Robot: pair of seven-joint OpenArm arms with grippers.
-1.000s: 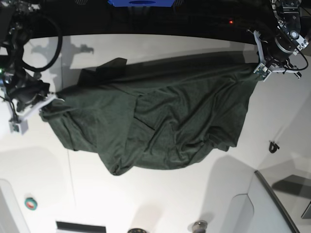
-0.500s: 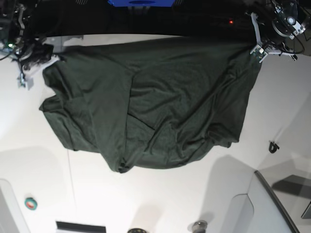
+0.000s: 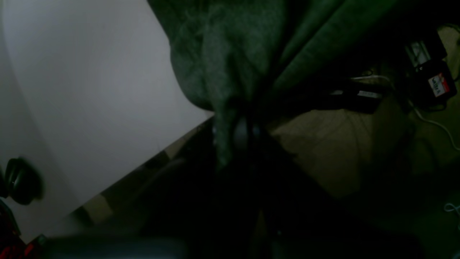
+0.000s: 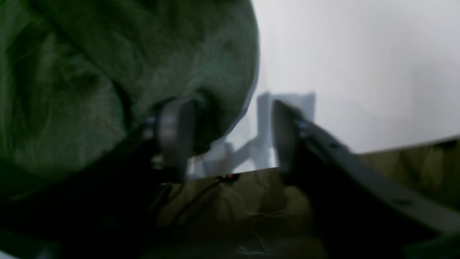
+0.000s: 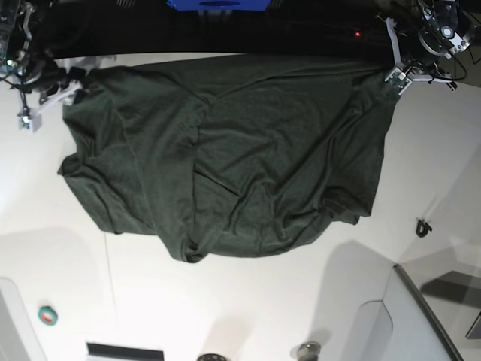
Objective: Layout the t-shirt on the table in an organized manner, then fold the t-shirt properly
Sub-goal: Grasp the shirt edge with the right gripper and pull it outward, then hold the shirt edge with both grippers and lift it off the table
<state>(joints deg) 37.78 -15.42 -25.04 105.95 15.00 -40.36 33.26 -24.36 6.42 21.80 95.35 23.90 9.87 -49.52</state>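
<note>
Altogether 1 t-shirt (image 5: 233, 158), 1 table (image 5: 225, 301), 2 grippers, left (image 5: 397, 75), right (image 5: 46, 101)

Beyond the far edge we see deep darkness, with a blue panel (image 5: 218, 4) and a tiny red light (image 5: 358, 33). Below the edge we make out a dim tan floor (image 3: 341, 151) strewn with thin cables (image 3: 431, 122).

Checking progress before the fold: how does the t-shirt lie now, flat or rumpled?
Rumpled. The t-shirt is spread wide over the table, but creases run across its middle and its near edge is bunched and uneven.
</note>
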